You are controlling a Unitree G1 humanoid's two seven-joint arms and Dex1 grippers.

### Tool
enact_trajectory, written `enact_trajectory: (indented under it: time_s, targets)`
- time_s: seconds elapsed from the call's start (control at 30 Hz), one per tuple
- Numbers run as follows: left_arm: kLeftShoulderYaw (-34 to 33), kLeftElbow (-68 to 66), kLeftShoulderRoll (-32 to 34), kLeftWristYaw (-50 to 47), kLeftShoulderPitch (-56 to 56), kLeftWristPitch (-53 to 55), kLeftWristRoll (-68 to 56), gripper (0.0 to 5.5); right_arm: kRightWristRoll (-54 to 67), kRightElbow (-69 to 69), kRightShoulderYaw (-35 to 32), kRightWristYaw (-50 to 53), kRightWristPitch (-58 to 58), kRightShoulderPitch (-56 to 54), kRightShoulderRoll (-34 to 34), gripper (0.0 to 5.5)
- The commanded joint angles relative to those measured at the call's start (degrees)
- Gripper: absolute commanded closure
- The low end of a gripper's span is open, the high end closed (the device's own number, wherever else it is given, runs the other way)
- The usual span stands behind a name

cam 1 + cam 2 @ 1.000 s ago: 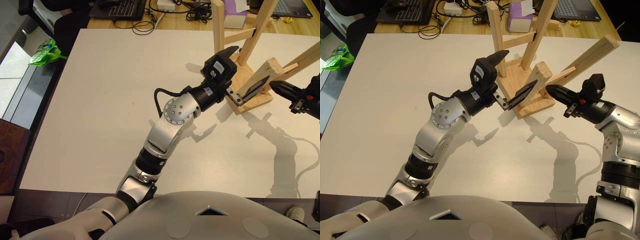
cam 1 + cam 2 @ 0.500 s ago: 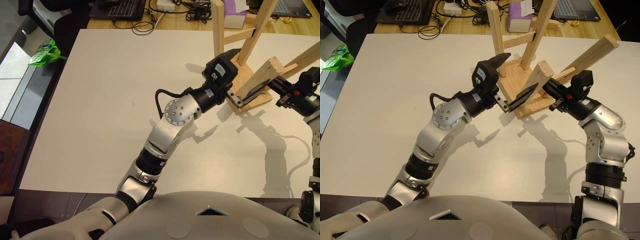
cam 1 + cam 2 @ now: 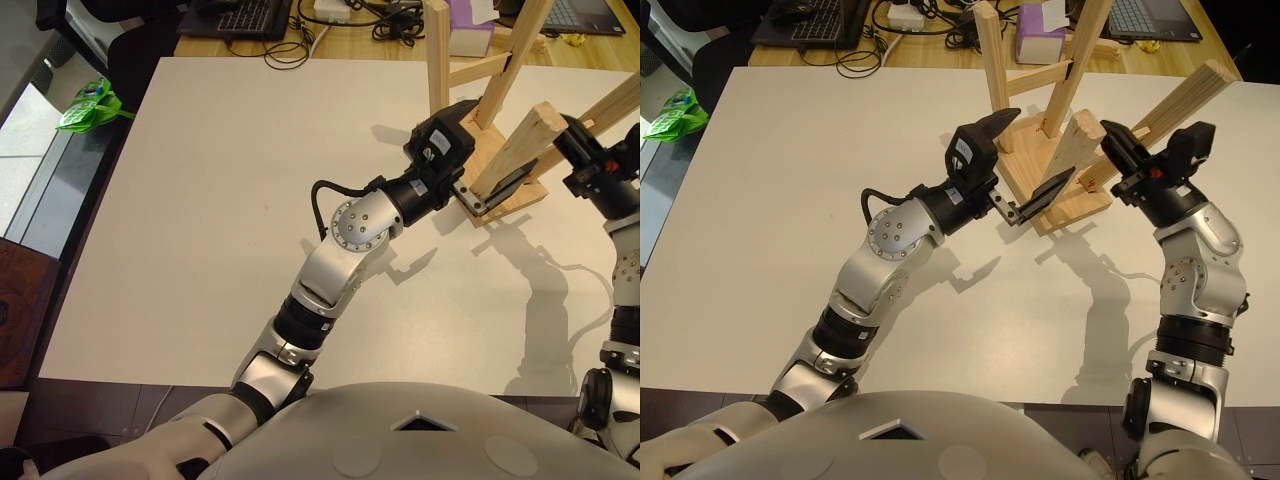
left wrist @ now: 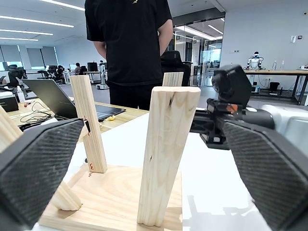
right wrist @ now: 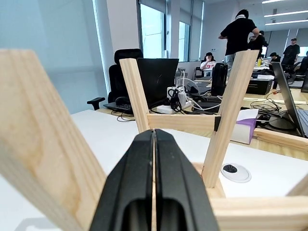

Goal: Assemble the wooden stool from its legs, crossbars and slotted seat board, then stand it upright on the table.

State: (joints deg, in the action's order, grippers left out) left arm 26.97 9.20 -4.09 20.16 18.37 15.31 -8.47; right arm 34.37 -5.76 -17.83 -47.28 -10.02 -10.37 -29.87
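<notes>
Standing upside down near the far edge of the white table (image 3: 230,200), right of its middle, the pale wooden stool (image 3: 505,195) has its slotted seat board (image 3: 1075,210) down and its square legs pointing up. The black left gripper (image 3: 1015,160) is spread wide at the board's near corner. The black right gripper (image 3: 1118,150) sits just beside the nearest leg (image 3: 1077,140).

From the left wrist, ribbed fingers (image 4: 38,163) flank that upright leg without touching it.

From the right wrist, the right gripper's fingers (image 5: 139,183) are pressed against each other, with a crossbar (image 5: 183,121) beyond.
</notes>
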Motion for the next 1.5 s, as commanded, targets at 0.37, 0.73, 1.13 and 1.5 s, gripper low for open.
enact_trajectory:
  time_s: [0.37,0.73,1.13,1.5]
  targets:
    - [1.0,0.1,-0.7,-0.2,-1.5,0.2,0.7,0.10,-10.6,-2.6,3.7,9.3,-1.6,-3.0,-2.1,5.46]
    - [0.7,-1.2,-0.8,-0.7,-1.0,-1.0,1.0,0.10,-14.0,-8.5,6.9,6.3,-0.1,-4.3,-3.6,5.46]
    - [0.2,-1.8,-0.7,-0.5,-0.9,-1.6,1.1,0.10,-6.6,-1.2,0.2,11.3,2.1,-12.9,-0.6,5.46]
    - [0.6,-1.2,-0.9,-1.0,-1.3,-1.1,1.1,0.10,-19.7,-25.2,8.5,8.4,8.1,-5.1,-3.2,5.46]
